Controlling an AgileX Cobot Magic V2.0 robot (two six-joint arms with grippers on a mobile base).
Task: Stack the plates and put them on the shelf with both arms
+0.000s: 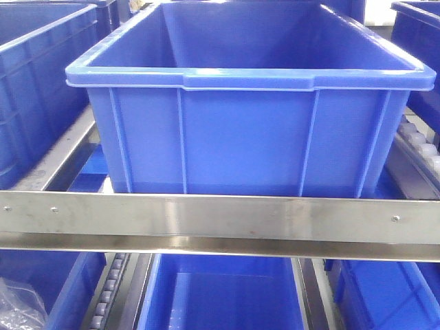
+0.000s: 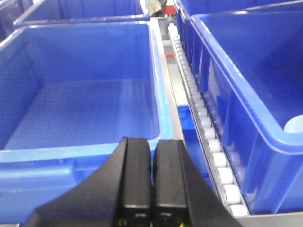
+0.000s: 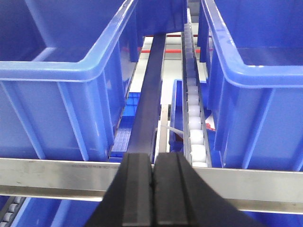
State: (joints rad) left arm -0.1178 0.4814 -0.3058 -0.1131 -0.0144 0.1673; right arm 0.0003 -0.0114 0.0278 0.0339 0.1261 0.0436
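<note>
The shelf is a steel rack; its riveted front rail (image 1: 220,218) crosses the front view. It also shows in the right wrist view (image 3: 47,172). My left gripper (image 2: 152,141) is shut and empty, over the near rim of a blue crate (image 2: 85,104). My right gripper (image 3: 152,157) is shut and empty, just above the rail, between two blue crates. No plate shows clearly. A pale rounded shape (image 2: 294,125) sits inside the right-hand crate at the frame edge; I cannot tell what it is. No gripper shows in the front view.
A large blue crate (image 1: 247,103) stands on the rack behind the rail, with more crates at both sides and below. White roller tracks (image 2: 208,127) (image 3: 195,118) run between the crates. A dark bar (image 3: 149,94) runs along the gap.
</note>
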